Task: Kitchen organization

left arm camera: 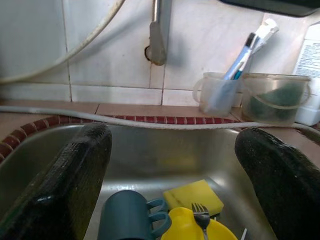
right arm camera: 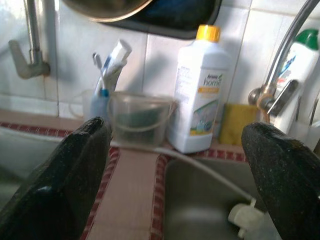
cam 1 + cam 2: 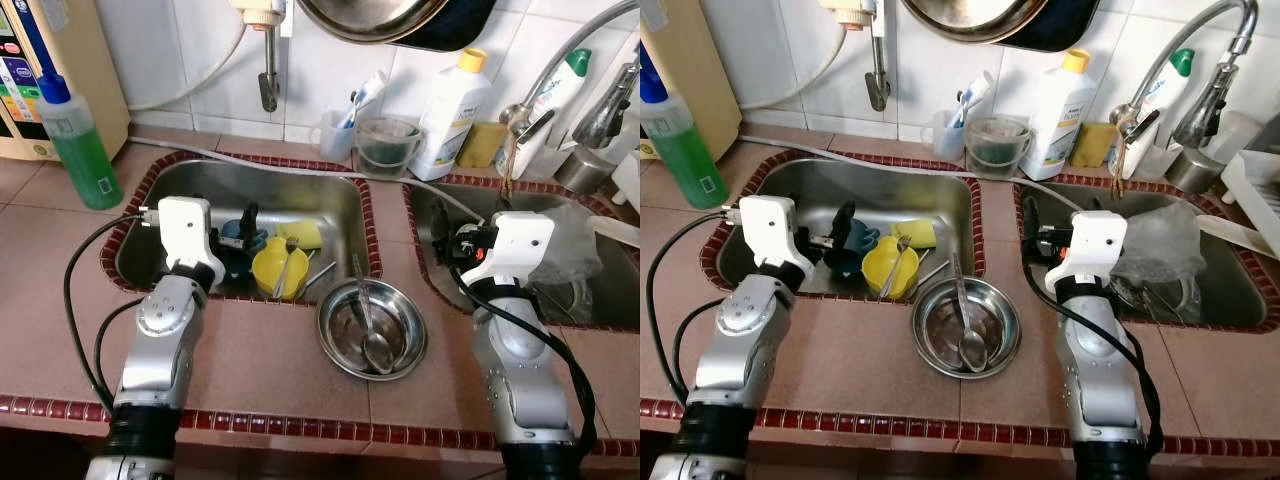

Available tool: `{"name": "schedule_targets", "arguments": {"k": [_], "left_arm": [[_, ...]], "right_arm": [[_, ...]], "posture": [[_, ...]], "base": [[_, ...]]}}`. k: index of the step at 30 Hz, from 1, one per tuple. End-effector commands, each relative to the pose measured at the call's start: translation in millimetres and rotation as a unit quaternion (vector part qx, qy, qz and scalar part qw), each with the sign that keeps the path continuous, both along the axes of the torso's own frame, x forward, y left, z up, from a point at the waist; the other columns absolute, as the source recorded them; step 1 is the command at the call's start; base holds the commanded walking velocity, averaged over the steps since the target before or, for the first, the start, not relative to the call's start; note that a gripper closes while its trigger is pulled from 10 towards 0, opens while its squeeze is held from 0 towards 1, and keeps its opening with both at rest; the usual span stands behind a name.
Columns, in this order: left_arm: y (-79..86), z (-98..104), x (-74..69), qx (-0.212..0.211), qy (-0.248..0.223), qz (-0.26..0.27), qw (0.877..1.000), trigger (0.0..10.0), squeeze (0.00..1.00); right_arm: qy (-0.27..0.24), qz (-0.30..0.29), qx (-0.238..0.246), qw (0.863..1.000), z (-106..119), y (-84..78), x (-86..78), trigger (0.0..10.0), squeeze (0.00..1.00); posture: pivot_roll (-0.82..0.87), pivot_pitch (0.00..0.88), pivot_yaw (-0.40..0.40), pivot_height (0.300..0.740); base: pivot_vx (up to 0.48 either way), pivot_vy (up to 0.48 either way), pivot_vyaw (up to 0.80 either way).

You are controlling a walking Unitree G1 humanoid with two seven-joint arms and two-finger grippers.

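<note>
Yellow cup (image 3: 279, 268) w/ fork inside, upright in left sink (image 3: 330, 200).

I'm looking at a home kitchen: tiled bench (image 3: 270, 365) with twin steel sinks (image 3: 330, 195), dirty dishes, detergent bottle (image 3: 450, 115), tap (image 3: 1200, 50), toothbrush cup (image 3: 335, 135) against tiled wall.

Left sink (image 3: 335, 205): yellow cup (image 3: 279, 268) upright with fork (image 3: 283, 266) inside, teal mug (image 3: 240, 245) beside it, yellow sponge (image 3: 301, 234) behind. Steel bowl (image 3: 372, 328) on tabletop at sink edge, spoon (image 3: 370, 322) lying in it
</note>
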State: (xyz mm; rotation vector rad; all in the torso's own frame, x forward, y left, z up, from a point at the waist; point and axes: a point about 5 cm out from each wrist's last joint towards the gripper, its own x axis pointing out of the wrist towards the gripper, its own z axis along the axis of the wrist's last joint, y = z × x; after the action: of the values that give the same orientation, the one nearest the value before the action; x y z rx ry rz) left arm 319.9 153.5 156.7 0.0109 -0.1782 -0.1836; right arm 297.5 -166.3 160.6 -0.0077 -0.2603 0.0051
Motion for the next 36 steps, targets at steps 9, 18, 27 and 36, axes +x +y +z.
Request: {"name": "schedule_targets", "arguments": {"k": [9,18,27,36], "left_arm": [[-9.0,5.5,-15.3,-0.005,-0.014,-0.028,0.999,10.0,0.0],[-9.8,7.4,-17.4,-0.003,-0.01,-0.042,0.999,10.0,0.0],[-6.1,9.4,-19.0,-0.006,-0.002,-0.047,0.999,10.0,0.0],[-6.7,11.4,-19.6,-0.011,0.002,-0.057,0.998,10.0,0.0]], "right_arm": [[-0.016,0.017,-0.002,1.0,-1.0,6.7,-14.8,10.0,0.0],[-0.013,0.018,-0.013,1.0,-1.3,5.6,-13.5,10.0,0.0],[-0.008,0.025,-0.015,1.0,-4.4,9.5,-12.6,10.0,0.0],[-0.005,0.031,-0.018,0.999,-6.0,10.7,-11.3,10.0,0.0]], "posture": [[0.03,0.0,-0.03,0.74],[0.03,0.0,-0.03,0.74],[0.04,0.0,-0.034,0.74],[0.05,0.0,-0.036,0.74]], "base": [[0.0,0.0,0.0],[0.0,0.0,0.0],[0.0,0.0,0.0],[-0.056,0.0,0.0]]}}
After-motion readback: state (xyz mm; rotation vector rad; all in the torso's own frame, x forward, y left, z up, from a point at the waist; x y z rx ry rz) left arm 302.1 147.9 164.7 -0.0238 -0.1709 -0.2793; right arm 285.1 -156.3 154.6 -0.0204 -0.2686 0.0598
